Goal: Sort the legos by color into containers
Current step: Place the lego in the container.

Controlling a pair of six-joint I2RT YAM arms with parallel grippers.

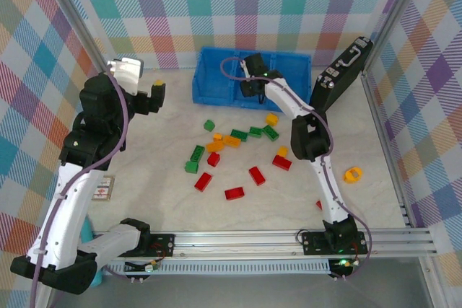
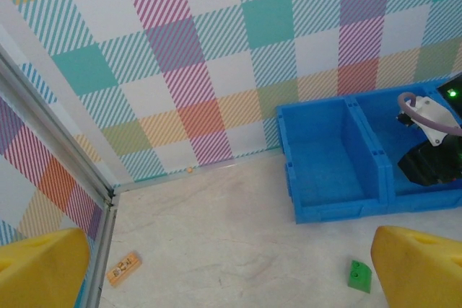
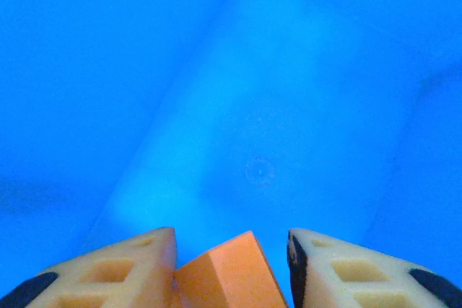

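The blue tray (image 1: 214, 99) stands at the back of the table, its compartments side by side (image 2: 325, 210). My right gripper (image 1: 250, 88) reaches down into the middle one. Over the blue floor (image 3: 260, 106) its jaws (image 3: 231, 239) stand open. An orange lego (image 3: 231, 275) leans on the left finger (image 3: 137, 265), with a gap to the right finger (image 3: 325, 257). My left gripper (image 1: 148, 93) hangs wide open and empty (image 2: 231, 272) left of the tray. Red (image 1: 234, 193), green (image 1: 209, 125) and orange (image 1: 231, 140) legos lie scattered mid-table. One green lego (image 2: 359, 276) sits near the tray's front left corner.
A black case (image 1: 343, 70) leans at the back right, close to the tray. An orange object (image 1: 352, 174) lies at the right, a small card (image 1: 103, 189) at the left, and a flat orange tile (image 2: 123, 267) near the left wall. Plaid walls enclose the table.
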